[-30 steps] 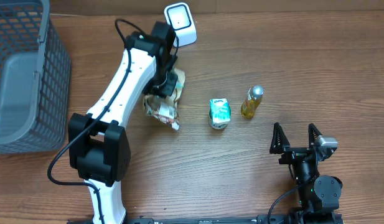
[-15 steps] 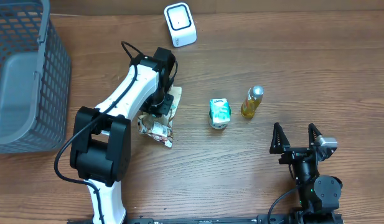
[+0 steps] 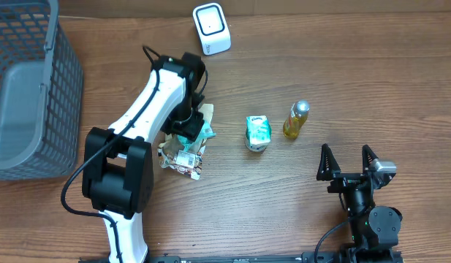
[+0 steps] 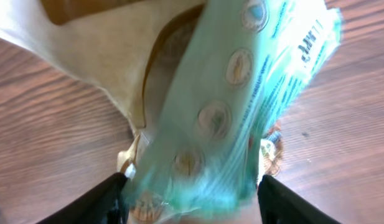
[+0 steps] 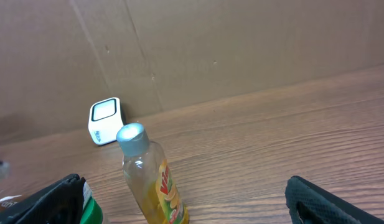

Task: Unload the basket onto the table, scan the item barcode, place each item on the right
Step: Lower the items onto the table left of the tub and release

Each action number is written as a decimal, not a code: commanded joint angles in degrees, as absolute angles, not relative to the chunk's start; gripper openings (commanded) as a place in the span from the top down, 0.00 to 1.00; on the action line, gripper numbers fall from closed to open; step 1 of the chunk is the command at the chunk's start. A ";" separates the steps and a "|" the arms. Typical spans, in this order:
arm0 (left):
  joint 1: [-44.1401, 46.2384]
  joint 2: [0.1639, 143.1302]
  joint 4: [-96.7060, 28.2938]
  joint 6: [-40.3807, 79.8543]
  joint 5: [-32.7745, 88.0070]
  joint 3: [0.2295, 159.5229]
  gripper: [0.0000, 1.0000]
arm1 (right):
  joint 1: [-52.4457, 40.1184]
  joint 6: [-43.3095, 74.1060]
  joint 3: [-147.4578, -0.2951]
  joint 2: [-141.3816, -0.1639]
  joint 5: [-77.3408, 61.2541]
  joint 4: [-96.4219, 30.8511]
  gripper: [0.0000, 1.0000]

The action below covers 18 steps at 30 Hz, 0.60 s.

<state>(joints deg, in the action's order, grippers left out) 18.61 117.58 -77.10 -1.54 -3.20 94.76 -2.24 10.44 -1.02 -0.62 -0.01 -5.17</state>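
The item is a crinkled tan and teal snack packet (image 3: 183, 155) lying on the wooden table, left of centre. My left gripper (image 3: 190, 128) is right above it, pointing down. In the left wrist view the packet (image 4: 241, 112) fills the frame, blurred, and runs down between the two dark fingers. The left gripper (image 4: 192, 199) has its jaws spread apart on either side of the packet, with a pale gap on the right. The white barcode scanner (image 3: 211, 28) stands at the back edge. My right gripper (image 3: 346, 162) rests open near the front right, holding nothing.
A green carton (image 3: 258, 133) and a small bottle of yellow liquid (image 3: 297, 119) stand mid-table. The bottle (image 5: 151, 180) is close in front of the right gripper (image 5: 195, 199), with the scanner (image 5: 105, 120) behind it. A grey mesh basket (image 3: 28, 88) fills the left side.
The left arm has drawn back from the scanner toward the table's middle and brought the packet down with it. Its jaws have spread apart. The right arm has not moved.
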 commanded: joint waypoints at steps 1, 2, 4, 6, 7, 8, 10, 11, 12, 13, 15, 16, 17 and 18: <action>18.31 117.43 -79.77 -3.27 1.56 101.62 0.16 | -2.02 10.22 -0.47 -0.16 -0.14 -4.82 0.00; 18.31 117.43 -80.29 -3.31 2.92 102.63 0.07 | -2.02 10.22 -0.47 -0.16 -0.14 -4.82 0.00; 18.31 117.43 -80.34 -3.27 3.86 103.22 0.00 | -2.02 10.20 -0.47 -0.16 -0.14 -4.82 0.00; 18.28 117.47 -80.14 -3.09 3.97 103.18 0.00 | -2.02 10.22 -0.47 -0.16 -0.14 -4.82 0.00; 18.28 117.54 -80.05 -2.35 4.14 103.18 0.00 | -2.02 10.22 -0.47 -0.16 -0.14 -4.82 0.00; 18.26 117.54 -79.85 -1.13 4.38 103.18 0.00 | -2.02 10.20 -0.47 -0.16 -0.14 -4.82 0.00; 18.26 117.54 -78.98 0.05 6.20 103.18 0.00 | -2.02 10.22 -0.47 -0.16 -0.14 -4.82 0.00; 18.26 117.54 -78.32 0.01 7.62 103.18 0.00 | -2.02 10.20 -0.47 -0.16 -0.14 -4.82 0.00; 18.24 117.54 -77.36 0.01 9.13 103.18 0.00 | -2.02 10.20 -0.47 -0.16 -0.14 -4.82 0.00; 18.15 117.47 -76.23 0.01 10.33 103.18 0.00 | -2.02 10.20 -0.47 -0.16 -0.14 -4.82 0.00; 17.65 117.05 -74.43 0.05 11.60 103.20 0.00 | -2.02 10.22 -0.47 -0.16 -0.14 -4.82 0.00; 17.15 116.60 -73.54 0.08 12.69 103.20 0.00 | -2.02 10.22 -0.47 -0.16 -0.14 -4.82 0.00; 16.45 116.03 -72.73 0.21 14.24 103.20 0.00 | -2.02 10.20 -0.47 -0.16 -0.12 -4.82 0.00; 14.55 114.24 -71.20 0.25 18.11 103.20 0.00 | -2.02 10.22 -0.47 -0.16 -0.14 -4.82 0.00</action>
<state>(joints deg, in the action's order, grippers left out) 17.87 117.56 -73.10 -0.97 9.80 102.13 -2.24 10.48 -1.04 -0.62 -0.01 -5.15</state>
